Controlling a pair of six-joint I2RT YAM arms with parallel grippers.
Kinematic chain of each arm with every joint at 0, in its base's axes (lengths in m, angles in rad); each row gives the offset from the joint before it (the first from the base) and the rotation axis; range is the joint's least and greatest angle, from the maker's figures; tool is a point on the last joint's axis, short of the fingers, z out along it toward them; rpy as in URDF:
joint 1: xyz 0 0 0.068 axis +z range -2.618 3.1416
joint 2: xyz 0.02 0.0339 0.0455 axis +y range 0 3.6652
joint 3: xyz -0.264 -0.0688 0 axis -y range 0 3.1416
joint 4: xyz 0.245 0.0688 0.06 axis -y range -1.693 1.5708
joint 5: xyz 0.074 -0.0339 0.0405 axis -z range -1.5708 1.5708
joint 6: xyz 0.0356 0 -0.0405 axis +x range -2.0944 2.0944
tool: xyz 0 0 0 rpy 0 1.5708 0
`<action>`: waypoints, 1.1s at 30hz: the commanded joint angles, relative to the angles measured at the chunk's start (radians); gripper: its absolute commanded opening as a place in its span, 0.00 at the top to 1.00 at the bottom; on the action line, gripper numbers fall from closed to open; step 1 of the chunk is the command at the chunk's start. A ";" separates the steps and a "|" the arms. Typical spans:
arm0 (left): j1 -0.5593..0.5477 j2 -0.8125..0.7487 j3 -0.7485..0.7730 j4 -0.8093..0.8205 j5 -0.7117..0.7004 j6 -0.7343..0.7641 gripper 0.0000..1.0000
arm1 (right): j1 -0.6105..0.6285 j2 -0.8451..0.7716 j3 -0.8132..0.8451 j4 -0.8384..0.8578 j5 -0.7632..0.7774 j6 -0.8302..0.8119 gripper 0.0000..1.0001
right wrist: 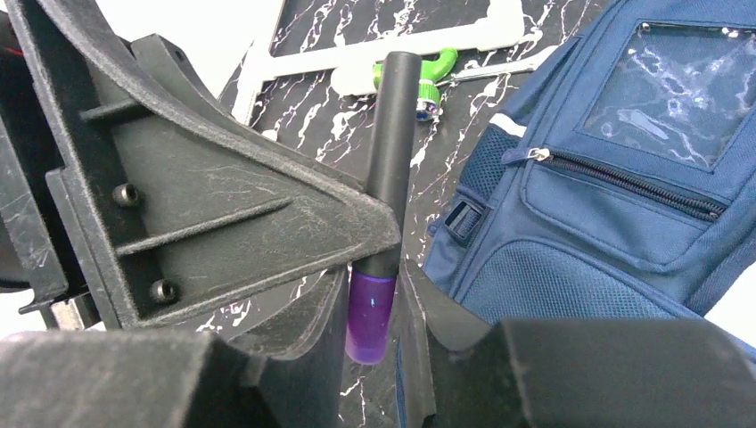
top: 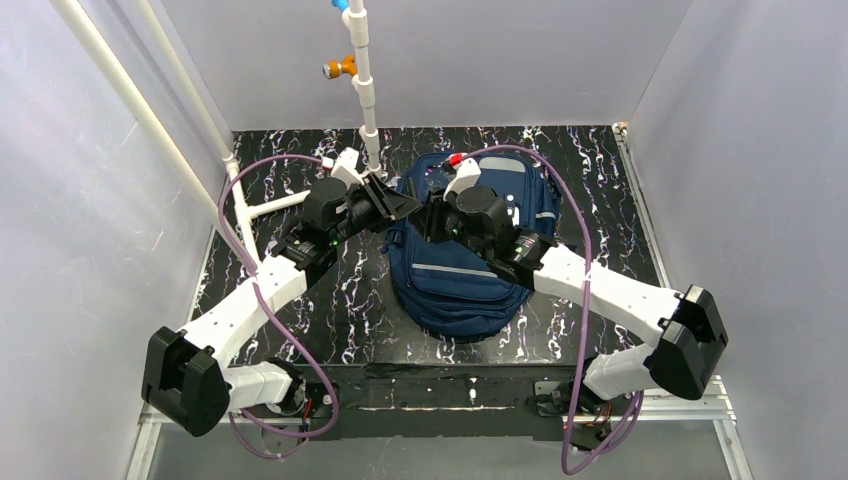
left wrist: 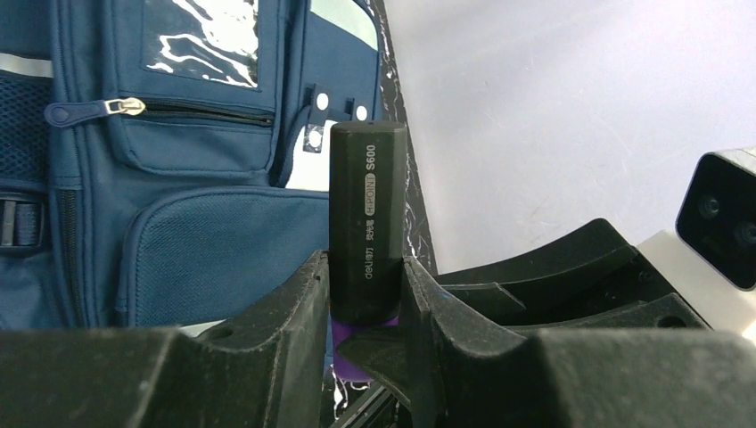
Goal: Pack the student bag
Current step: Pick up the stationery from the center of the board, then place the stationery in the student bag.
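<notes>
The student bag [top: 470, 280] lies flat on the black marbled table, a navy backpack with a clear front pocket window [right wrist: 677, 89]. My two grippers meet just above its left edge. A black highlighter [left wrist: 367, 214] with a purple cap [right wrist: 370, 312] stands upright between the jaws of my left gripper [left wrist: 365, 294], which is shut on its barrel. My right gripper [right wrist: 373, 321] comes from the other side, and its fingers press against both sides of the purple cap. The bag's zipped pockets [left wrist: 192, 111] look closed in both wrist views.
A white pipe stand [top: 365, 90] rises at the back of the table beside the bag. A white pipe frame [right wrist: 383, 45] and a green-tipped tool [right wrist: 432, 80] lie on the table [top: 330, 300] left of the bag. Grey walls enclose three sides.
</notes>
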 commanded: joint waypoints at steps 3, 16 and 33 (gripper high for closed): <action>-0.006 -0.057 0.018 -0.008 -0.029 0.008 1.00 | 0.002 0.027 0.030 0.089 0.022 0.013 0.69; 0.012 -0.073 0.070 -0.213 -0.155 0.599 0.14 | -0.368 -0.053 -0.188 0.183 -0.444 0.253 0.99; -0.030 0.601 0.468 -0.130 -0.019 1.267 0.23 | -0.579 -0.036 -0.309 0.217 -0.793 0.349 0.99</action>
